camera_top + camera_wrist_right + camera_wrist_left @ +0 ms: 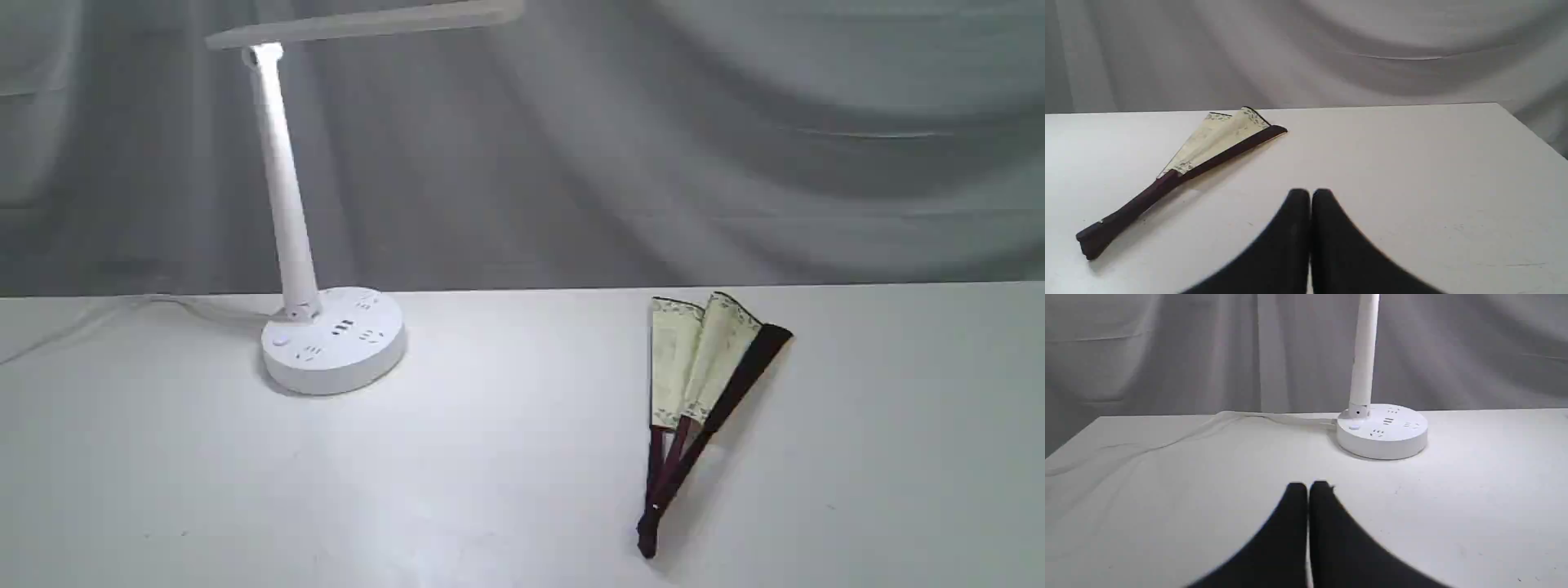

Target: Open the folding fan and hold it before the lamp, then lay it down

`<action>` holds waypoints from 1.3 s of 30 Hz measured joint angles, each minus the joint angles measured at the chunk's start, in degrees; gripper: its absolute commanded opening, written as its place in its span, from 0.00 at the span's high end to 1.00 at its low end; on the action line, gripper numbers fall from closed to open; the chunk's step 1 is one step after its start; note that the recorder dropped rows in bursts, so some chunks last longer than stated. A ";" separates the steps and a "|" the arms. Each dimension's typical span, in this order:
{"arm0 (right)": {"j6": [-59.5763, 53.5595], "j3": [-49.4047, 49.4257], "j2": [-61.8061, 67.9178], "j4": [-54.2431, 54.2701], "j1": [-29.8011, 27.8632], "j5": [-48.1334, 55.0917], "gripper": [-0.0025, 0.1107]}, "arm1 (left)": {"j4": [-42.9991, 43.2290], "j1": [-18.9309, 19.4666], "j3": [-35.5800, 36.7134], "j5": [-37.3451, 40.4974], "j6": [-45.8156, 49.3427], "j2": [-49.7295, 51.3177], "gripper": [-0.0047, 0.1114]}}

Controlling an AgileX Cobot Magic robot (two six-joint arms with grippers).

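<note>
Exterior view: the fan (702,384) lies flat on the white table (490,474) in the right half of the frame. It is only partly spread. Two cream paper pleats with a patterned border fan out beside a dark outer rib, and the slim maroon ribs meet at a pivot toward the lower edge. The lamp (287,204) stands at the left, well apart from the fan. It has a smooth white tapering stem that leans a little, a flat light bar across the upper left, and a round puck-shaped base with sockets on top. A thin pale cord (122,314) trails from the base toward the left edge. Grey draped cloth (694,147) hangs behind in soft folds. No gripper shows in this view.

Left wrist view: the left gripper (1308,485) has matte black, rounded fingers pressed together tip to tip, with nothing between them. It is above bare tabletop. The lamp (1382,433) stands beyond it, its base resting on the table and its cord lying slack across the surface.

Right wrist view: the right gripper (1310,191) is likewise clenched and empty, its black fingertips meeting. The fan (1208,143) lies off to one side, apart from the fingers, its glossy dark wood handle nearer the camera and its matte paper farther away.
</note>
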 measured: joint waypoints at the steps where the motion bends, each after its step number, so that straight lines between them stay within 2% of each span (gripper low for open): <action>1: 0.00 0.00 0.00 0.00 0.00 0.00 0.98 | 0.00 0.00 0.00 0.00 0.00 0.00 0.96; 17: 0.00 0.00 0.00 0.20 0.00 -0.88 0.98 | 0.00 0.00 0.00 -0.56 0.00 0.00 0.96; 25: 0.00 0.00 0.00 6.32 0.00 -8.81 0.98 | -3.73 0.00 0.00 -8.77 0.00 0.00 0.96; 31: 0.00 0.00 0.00 8.54 0.00 -16.42 0.98 | -10.51 0.00 0.00 -15.13 -2.87 0.00 0.96; 35: 0.00 -1.36 0.00 9.41 0.00 -15.68 0.98 | -13.30 0.00 -0.61 -13.25 -4.41 0.00 0.96; 39: 0.00 -7.02 0.00 9.63 0.00 -9.29 0.98 | -14.74 0.00 -5.56 -8.73 -5.76 0.00 0.96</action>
